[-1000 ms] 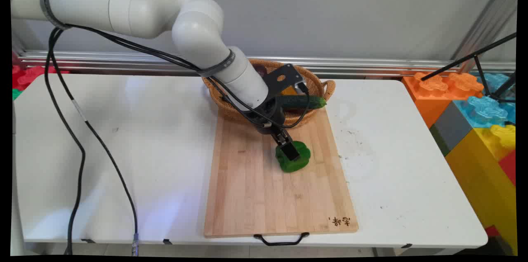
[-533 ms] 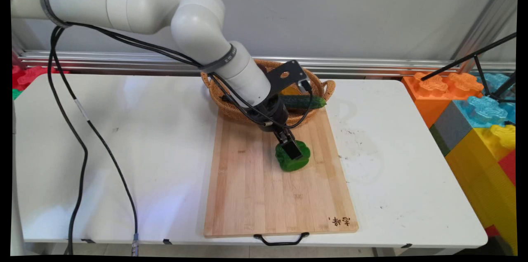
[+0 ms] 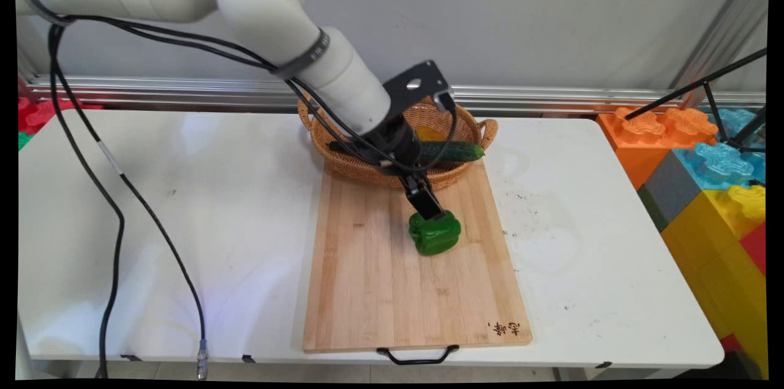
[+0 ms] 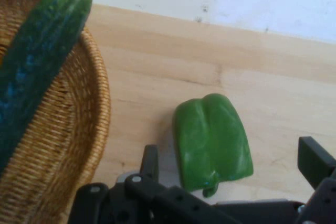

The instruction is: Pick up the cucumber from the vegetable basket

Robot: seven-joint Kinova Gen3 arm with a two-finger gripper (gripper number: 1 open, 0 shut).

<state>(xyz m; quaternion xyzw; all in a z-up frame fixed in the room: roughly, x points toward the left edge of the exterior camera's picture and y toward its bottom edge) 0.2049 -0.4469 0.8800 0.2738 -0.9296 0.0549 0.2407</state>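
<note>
We see a white table (image 3: 184, 205) with a long wooden cutting board (image 3: 392, 279) lying on it; we place everything else by that board. The board runs from the table's near edge, where a black handle (image 3: 418, 355) juts out beneath it, toward the far side. Dark burnt characters (image 3: 503, 329) mark its near right corner.

At the board's far end sits an oval wicker basket (image 3: 367, 165), its rim touching or overlapping the board's far edge. A dark green cucumber (image 3: 453, 152) lies across the basket, its tip sticking out over the rim toward the right. Something yellow-orange (image 3: 429, 133) shows behind the cucumber inside the basket; we cannot tell what it is.

The white arm (image 3: 263, 15) reaches in from the upper left over the basket, black cables (image 3: 110, 162) trailing down to the table's left side.

A green bell pepper (image 3: 435, 234) (image 4: 212, 141) lies on its side on the far half of the board, toward the right edge, near the basket. The gripper (image 3: 427, 202) (image 4: 231, 182) hangs just above the pepper's far side. In the hand view its fingers (image 4: 315, 162) are spread wide, one on each side of the pepper, with clear gaps and nothing held.

To the right of the board, past the table's end, stand large toy blocks (image 3: 704, 174) in orange, blue and yellow.
</note>
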